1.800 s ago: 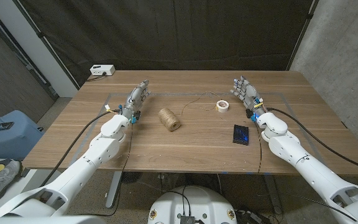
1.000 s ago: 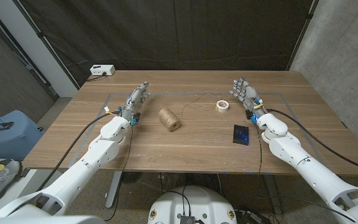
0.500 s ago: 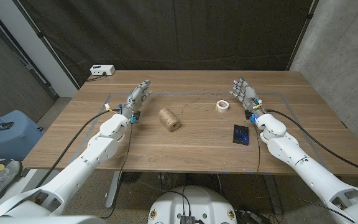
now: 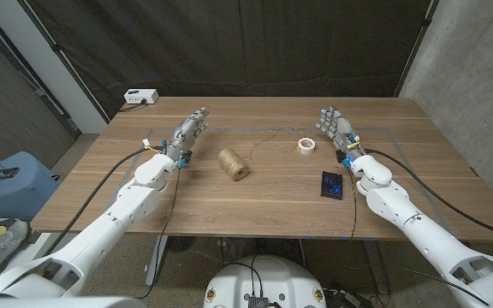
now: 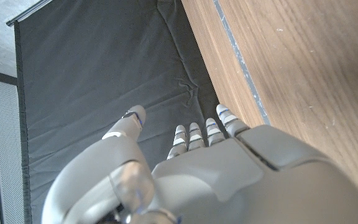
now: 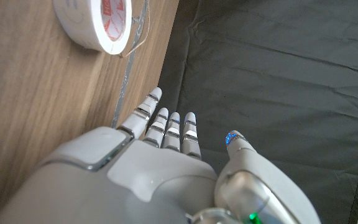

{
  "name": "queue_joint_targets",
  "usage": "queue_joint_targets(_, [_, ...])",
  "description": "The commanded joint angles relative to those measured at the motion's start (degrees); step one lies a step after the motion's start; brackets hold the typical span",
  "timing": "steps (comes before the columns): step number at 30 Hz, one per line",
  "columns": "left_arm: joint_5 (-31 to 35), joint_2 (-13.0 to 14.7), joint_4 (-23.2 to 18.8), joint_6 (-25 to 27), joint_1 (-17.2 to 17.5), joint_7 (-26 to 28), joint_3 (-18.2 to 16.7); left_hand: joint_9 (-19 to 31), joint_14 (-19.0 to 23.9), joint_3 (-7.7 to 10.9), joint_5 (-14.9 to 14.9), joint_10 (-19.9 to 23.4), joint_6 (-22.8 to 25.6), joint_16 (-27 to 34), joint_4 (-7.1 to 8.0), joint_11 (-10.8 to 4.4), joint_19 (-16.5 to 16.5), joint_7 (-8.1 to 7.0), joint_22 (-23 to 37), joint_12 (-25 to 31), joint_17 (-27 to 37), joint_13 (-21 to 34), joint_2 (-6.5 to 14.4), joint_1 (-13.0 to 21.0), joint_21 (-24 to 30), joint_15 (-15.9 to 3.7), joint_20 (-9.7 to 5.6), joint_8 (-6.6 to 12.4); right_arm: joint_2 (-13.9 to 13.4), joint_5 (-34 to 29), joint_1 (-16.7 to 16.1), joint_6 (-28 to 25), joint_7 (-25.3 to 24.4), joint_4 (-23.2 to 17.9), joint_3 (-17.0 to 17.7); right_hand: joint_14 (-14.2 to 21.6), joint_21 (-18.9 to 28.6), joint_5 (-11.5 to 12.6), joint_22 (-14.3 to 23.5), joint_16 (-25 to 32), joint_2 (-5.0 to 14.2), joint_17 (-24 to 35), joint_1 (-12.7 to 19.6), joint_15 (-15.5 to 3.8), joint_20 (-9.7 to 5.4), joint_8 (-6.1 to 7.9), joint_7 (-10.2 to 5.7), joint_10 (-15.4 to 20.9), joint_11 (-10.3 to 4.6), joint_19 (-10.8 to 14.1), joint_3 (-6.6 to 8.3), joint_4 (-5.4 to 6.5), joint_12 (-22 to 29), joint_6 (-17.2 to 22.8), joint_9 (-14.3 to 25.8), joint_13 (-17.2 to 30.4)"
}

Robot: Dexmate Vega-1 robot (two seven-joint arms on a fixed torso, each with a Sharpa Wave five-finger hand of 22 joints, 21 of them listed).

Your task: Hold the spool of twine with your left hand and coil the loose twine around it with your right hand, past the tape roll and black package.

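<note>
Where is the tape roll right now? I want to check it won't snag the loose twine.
In the head view the tape roll lies right of centre on the table, between the spool of twine and the right hand, with the black package nearer the robot.

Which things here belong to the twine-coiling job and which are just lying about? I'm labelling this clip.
Job:
round spool of brown jute twine
thin loose twine strand
left robot hand, open
right robot hand, open

Lying about:
white tape roll
flat black package
small white box at the wooden table corner
</note>
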Motion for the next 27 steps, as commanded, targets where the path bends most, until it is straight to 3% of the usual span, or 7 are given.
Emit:
queue_joint_targets(1, [1.5, 1.9, -0.6, -1.1, -0.6, -1.9, 0.2, 0.1, 0.5, 0.33, 1.0, 0.8, 0.3, 0.3, -1.25, -0.44, 0.7, -0.34, 0.3, 0.6, 0.3, 0.2, -0.4, 1.2, 0.3, -0.27, -0.02, 0.28, 0.3, -0.1, 0.6, 0.4, 0.0, 1.0, 0.1, 0.2, 0.4, 0.2, 0.2, 0.3, -0.40, 0.2, 0.5, 0.01, 0.27, 0.29, -0.10, 0.3, -0.18, 0.3, 0.49, 0.03, 0.2, 0.4, 0.3, 0.2])
queue_joint_targets(14, [2.2, 5.7, -1.7, -2.1, -0.1, -5.6, -0.5, 0.1, 0.7, 1.10, 3.3, 1.0, 0.4, 0.0, -2.82, -1.04, 0.7, -0.91, 0.3, 0.5, 0.3, 0.4, -0.6, 3.6, 0.2, -0.87, -0.68, 0.30, 0.1, -0.1, 0.7, 0.1, -0.1, 1.1, 0.2, 0.1, 0.4, 0.2, 0.2, 0.3, -0.46, 0.2, 0.5, -0.01, 0.32, 0.22, -0.18, 0.1, -0.11, 0.3, 0.58, -0.02, 0.2, 0.2, 0.3, 0.3])
queue_joint_targets(27, [4.7, 10.0, -2.6, -2.8, -0.2, -8.8, -0.7, 0.1, 0.7, 2.24, 5.9, 1.4, 1.0, 0.0, -3.73, -1.40, 0.8, -0.52, 0.2, 0.5, 0.4, 0.5, -1.1, 6.7, 0.1, -1.00, -0.61, 0.59, 0.2, -0.4, 0.9, -0.1, -0.7, 1.2, 0.1, -0.1, 0.4, 0.2, 0.2, 0.2, -0.49, 0.2, 0.5, -0.02, 0.45, 0.22, -0.22, -0.1, -0.19, 0.2, 0.70, -0.08, 0.1, 0.1, 0.3, 0.3])
